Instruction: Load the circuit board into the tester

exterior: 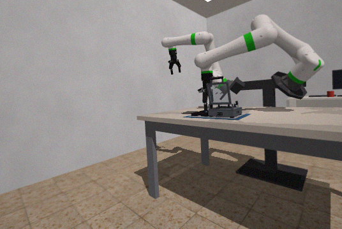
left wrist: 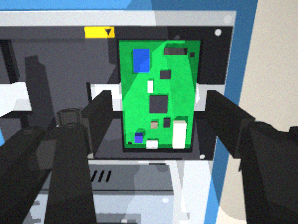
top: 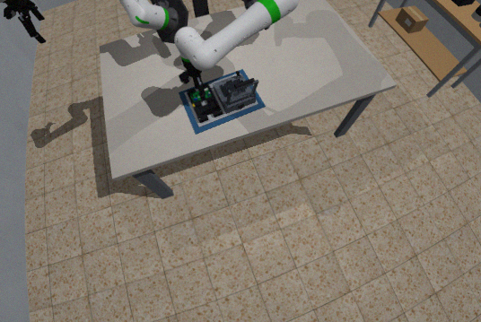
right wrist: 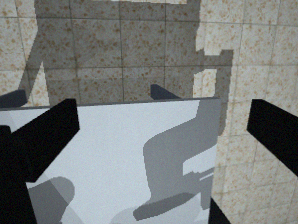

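Note:
The green circuit board (left wrist: 172, 85) (top: 195, 95) lies component side up in the black tray (left wrist: 60, 50) (top: 207, 109). Its large white connector (left wrist: 179, 134) is at the end nearer the tester (left wrist: 135, 177) (top: 230, 104) (exterior: 224, 112). My left gripper (left wrist: 158, 104) (top: 200, 92) (exterior: 205, 112) points down over the board, open, one finger beyond each long edge with a gap. The tester's lid (exterior: 218, 83) stands raised. A black post (top: 238, 73) (exterior: 237, 103) rises at a tester corner. The tester's pins cannot be made out. My right gripper (top: 36, 29) (exterior: 175, 72) (right wrist: 163, 114) is open, high beyond the table.
Tray and tester stand side by side on a pale plate (left wrist: 50, 18) with a blue border (top: 197, 128) (left wrist: 242, 50). The raised lid stands close to the left gripper and its arm. The table (top: 148, 150) extends around the plate. A side bench (top: 453, 6) is farther off.

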`<state>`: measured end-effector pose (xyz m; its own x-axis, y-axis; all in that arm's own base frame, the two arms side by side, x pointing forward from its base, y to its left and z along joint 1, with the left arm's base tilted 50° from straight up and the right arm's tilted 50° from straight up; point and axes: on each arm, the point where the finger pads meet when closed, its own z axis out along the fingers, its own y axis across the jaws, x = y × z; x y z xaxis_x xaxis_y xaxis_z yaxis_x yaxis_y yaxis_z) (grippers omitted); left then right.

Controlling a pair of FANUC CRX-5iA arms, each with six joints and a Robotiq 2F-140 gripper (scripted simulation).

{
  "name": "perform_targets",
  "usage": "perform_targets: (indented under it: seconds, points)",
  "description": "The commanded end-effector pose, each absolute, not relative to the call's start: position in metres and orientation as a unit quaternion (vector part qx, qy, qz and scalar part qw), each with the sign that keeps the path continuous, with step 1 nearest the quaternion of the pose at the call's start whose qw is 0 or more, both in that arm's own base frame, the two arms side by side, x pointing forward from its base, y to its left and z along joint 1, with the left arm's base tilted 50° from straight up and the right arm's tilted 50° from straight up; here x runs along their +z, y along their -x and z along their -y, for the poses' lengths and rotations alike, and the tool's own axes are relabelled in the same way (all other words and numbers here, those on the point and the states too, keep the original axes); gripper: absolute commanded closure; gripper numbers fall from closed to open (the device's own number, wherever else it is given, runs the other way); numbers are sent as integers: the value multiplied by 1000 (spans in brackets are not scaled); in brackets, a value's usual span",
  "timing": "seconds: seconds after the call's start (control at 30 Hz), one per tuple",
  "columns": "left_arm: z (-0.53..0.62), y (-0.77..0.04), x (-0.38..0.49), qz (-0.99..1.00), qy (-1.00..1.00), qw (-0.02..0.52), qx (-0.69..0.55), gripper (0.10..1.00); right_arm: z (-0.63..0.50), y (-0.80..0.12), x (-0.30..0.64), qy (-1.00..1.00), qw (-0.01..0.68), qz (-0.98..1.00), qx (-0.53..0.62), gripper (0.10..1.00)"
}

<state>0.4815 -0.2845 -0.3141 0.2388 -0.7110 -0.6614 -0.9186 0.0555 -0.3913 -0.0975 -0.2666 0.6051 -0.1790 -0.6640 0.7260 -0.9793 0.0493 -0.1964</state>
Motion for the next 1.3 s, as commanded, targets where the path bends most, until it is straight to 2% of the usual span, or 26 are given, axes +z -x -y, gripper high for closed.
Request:
perform_targets:
  seconds: [0.0, 1.27]
  points:
    - [286, -481, -314, -604, 675, 404, 127, 475, 266, 98, 606, -597, 231, 687, 344, 98]
    - [283, -483, -316, -604, 675, 404, 127, 475, 266, 98, 606, -597, 231, 687, 344, 98]
